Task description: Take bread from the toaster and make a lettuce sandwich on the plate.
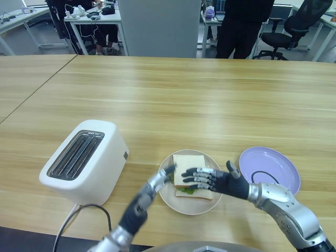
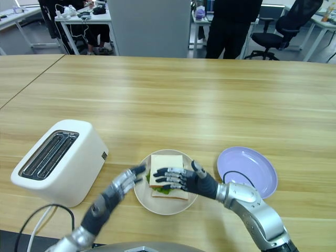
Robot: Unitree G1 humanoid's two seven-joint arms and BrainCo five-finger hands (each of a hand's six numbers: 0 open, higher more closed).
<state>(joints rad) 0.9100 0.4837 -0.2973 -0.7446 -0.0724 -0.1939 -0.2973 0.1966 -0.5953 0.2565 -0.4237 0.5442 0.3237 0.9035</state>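
Observation:
A beige plate near the table's front edge holds a sandwich: white bread on top, green lettuce showing at its front edge, another slice beneath. My right hand lies flat over the sandwich's front half, fingers stretched out and hovering above the top slice. My left hand is at the plate's left rim, fingers extended toward the sandwich and holding nothing. The white toaster stands to the left, both slots looking empty.
A lilac plate with a dark curved line on it sits right of the beige plate. The toaster's white cord runs off the front edge. Wide bare wooden table lies beyond. Chairs and desks stand behind.

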